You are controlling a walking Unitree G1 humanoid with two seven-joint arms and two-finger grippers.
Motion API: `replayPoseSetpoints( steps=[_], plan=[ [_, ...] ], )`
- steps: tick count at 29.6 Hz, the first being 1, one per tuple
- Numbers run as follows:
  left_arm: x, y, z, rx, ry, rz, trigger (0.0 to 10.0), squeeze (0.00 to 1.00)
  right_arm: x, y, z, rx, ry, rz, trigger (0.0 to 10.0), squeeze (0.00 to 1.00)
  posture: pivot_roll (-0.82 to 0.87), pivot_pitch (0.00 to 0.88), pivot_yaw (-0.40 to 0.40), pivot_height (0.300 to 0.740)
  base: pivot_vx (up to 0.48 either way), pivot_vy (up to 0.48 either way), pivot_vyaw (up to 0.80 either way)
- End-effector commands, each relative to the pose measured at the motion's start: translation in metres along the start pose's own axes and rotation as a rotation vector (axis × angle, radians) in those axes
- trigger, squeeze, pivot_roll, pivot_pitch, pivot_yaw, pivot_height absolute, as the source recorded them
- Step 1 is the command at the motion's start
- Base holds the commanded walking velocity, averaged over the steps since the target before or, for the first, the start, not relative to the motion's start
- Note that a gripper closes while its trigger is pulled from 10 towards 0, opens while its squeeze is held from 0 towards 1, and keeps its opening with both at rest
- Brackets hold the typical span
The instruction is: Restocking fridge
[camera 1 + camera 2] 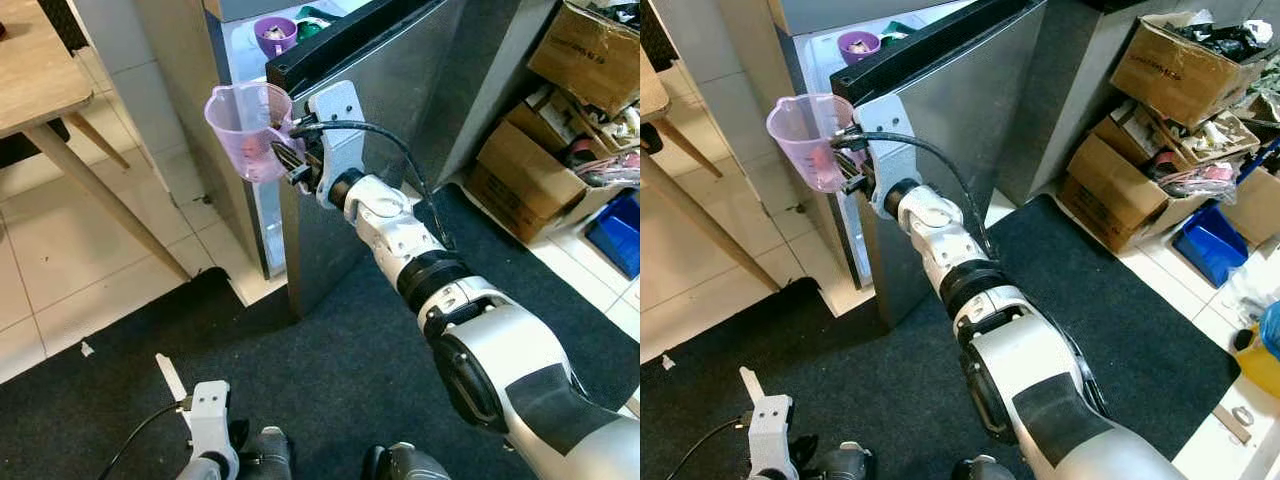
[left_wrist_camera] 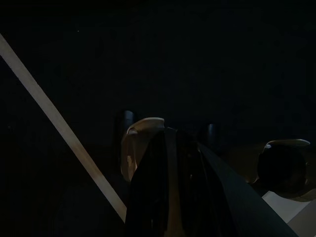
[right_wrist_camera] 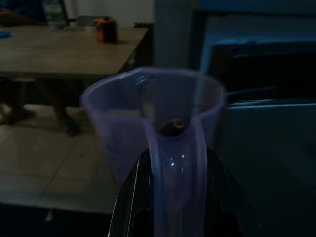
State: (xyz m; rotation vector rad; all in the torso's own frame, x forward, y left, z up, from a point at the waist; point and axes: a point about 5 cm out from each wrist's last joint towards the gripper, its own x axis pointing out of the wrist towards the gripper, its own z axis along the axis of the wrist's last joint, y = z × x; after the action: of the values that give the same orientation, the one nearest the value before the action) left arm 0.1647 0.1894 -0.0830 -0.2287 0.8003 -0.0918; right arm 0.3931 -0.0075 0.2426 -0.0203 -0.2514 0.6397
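A clear purple plastic cup [image 1: 248, 128] with a handle hangs upright in the air beside the open fridge door [image 1: 400, 110]. My right gripper [image 1: 287, 160] is shut on the cup's handle [image 3: 174, 163], its black fingers [image 3: 129, 197] on either side of it. The cup [image 3: 148, 123] holds a reddish-brown item. Inside the fridge [image 1: 250, 45] a purple bowl [image 1: 275, 35] and a green item [image 1: 310, 28] sit on a white shelf. My left gripper [image 1: 210, 420] hangs low over the dark mat; its wrist view is very dark.
A wooden table [image 1: 35, 70] stands at the left on the white tiles. Cardboard boxes [image 1: 560, 130] full of clutter and a blue bin [image 1: 615, 230] line the right side. A dark mat [image 1: 320, 370] covers the floor before the fridge.
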Motion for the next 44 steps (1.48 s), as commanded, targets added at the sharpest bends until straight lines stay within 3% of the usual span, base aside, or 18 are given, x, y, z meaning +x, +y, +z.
replayPoseSetpoints(
  steps=[1,6,13,15,16,17,18,21,29,30,35,41,44],
  plan=[
    [-0.005,-0.012,-0.028,-0.017,0.115,-0.033,10.0,0.0,-0.011,-0.037,0.007,0.017,-0.04,-0.195,10.0,0.0,0.1,0.188,-0.063,0.74,0.0,0.0,0.0],
    [-0.004,-0.013,-0.027,-0.017,0.116,-0.036,10.0,0.0,-0.025,-0.052,-0.001,0.017,-0.047,-0.216,10.0,0.0,0.09,0.184,-0.058,0.74,0.0,0.0,0.0],
    [-0.004,-0.013,-0.027,-0.011,0.125,-0.04,10.0,0.0,-0.035,-0.055,-0.008,0.052,-0.071,-0.159,10.0,0.0,0.08,0.18,-0.053,0.74,0.0,0.0,0.0],
    [-0.002,-0.015,-0.026,-0.008,0.126,-0.046,10.0,0.0,-0.044,-0.048,-0.01,0.108,-0.128,-0.029,10.0,0.0,0.07,0.173,-0.052,0.74,0.0,0.0,0.0],
    [-0.002,-0.015,-0.026,-0.008,0.126,-0.046,10.0,0.0,-0.044,-0.048,-0.01,0.108,-0.128,-0.029,10.0,0.0,0.07,0.173,-0.052,0.74,0.0,0.0,0.0],
    [-0.001,-0.016,-0.024,-0.008,0.122,-0.049,10.0,0.0,-0.053,-0.042,-0.016,0.117,-0.139,0.069,10.0,0.0,0.07,0.169,-0.054,0.74,0.0,0.0,0.0],
    [-0.001,-0.017,-0.024,-0.008,0.121,-0.049,10.0,0.0,-0.055,-0.04,-0.018,0.114,-0.137,0.086,10.0,0.0,0.07,0.169,-0.054,0.74,0.0,0.0,0.0],
    [0.001,-0.018,-0.021,-0.012,0.111,-0.05,10.0,0.0,-0.08,-0.028,-0.034,0.142,-0.123,0.237,10.0,0.0,0.06,0.161,-0.049,0.74,0.0,0.0,0.0],
    [0.002,-0.017,-0.018,0.004,0.116,-0.054,10.0,0.0,-0.103,-0.022,-0.044,0.213,-0.137,0.275,10.0,0.0,0.04,0.151,-0.032,0.74,0.0,0.0,0.0],
    [0.002,-0.017,-0.017,0.007,0.117,-0.056,10.0,0.0,-0.104,-0.022,-0.039,0.239,-0.167,0.277,0.0,0.0,0.04,0.147,-0.029,0.74,0.0,0.0,0.0],
    [0.004,-0.017,-0.014,0.014,0.114,-0.058,10.0,0.0,-0.107,-0.023,-0.031,0.275,-0.215,0.29,0.0,0.0,0.04,0.14,-0.025,0.74,0.0,0.0,0.0],
    [0.007,-0.018,-0.008,0.02,0.101,-0.059,10.0,0.0,-0.113,-0.032,-0.028,0.247,-0.207,0.263,0.0,0.0,0.04,0.129,-0.022,0.74,0.0,0.0,0.0],
    [0.007,-0.017,-0.007,0.019,0.097,-0.054,10.0,0.0,-0.118,-0.047,-0.03,0.224,-0.194,0.191,0.0,0.0,0.03,0.127,-0.02,0.74,0.0,0.0,0.0]
  ],
)
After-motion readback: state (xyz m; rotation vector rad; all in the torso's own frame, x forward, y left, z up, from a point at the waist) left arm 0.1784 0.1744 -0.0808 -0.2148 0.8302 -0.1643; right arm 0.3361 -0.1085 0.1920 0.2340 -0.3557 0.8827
